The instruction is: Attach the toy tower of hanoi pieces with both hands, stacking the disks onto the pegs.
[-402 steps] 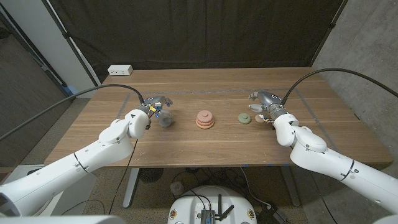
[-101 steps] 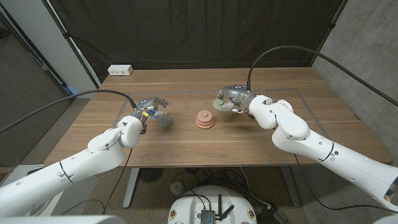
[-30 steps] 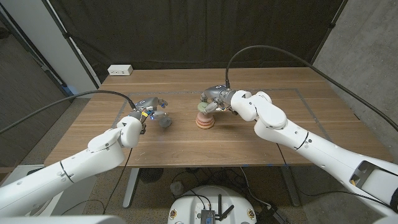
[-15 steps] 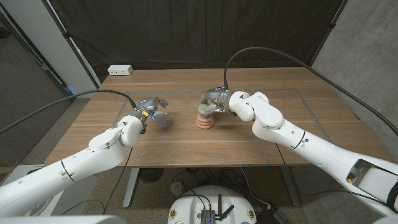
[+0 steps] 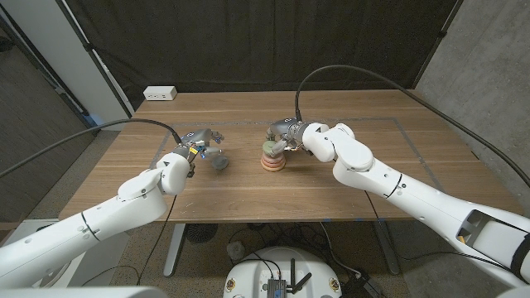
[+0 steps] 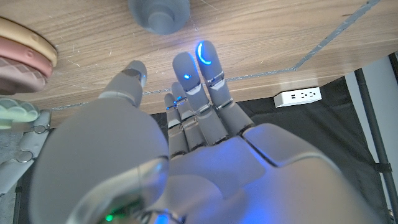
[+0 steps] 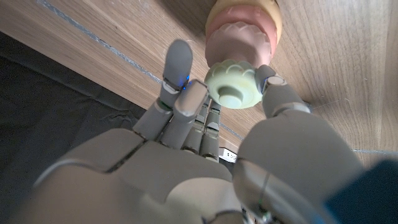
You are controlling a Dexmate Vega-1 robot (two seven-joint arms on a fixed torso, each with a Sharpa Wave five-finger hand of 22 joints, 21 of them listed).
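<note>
Head view: the right hand (image 5: 280, 136) reaches in from the right to the middle of the wooden counter (image 5: 331, 186) and holds a pale green disk (image 5: 272, 144) directly over the pink stack (image 5: 272, 161). Whether the green disk already touches the stack cannot be told from here. The stack sits near the counter's centre, well apart from every edge.

In the right wrist view the green disk (image 7: 234, 84) is pinched between the thumb on one side and a finger (image 7: 176, 64) on the other, with the other fingers lying close alongside. The disk has a scalloped rim and a round knob in its middle. Just beyond it stand the pink disks of the stack (image 7: 242, 36), a ribbed one nearest and a wider, paler one under it on the wood.

The left hand (image 5: 201, 140) is towards the left part of the counter, fingers apart and holding nothing. A grey piece (image 5: 220, 161) lies on the counter just beside its fingertips, between that hand and the pink stack. The left wrist view shows the grey piece (image 6: 158, 12) as a round shape with a raised centre, apart from the fingertips (image 6: 209, 55).

A white power strip (image 5: 160, 93) rests at the far left corner of the counter.
</note>
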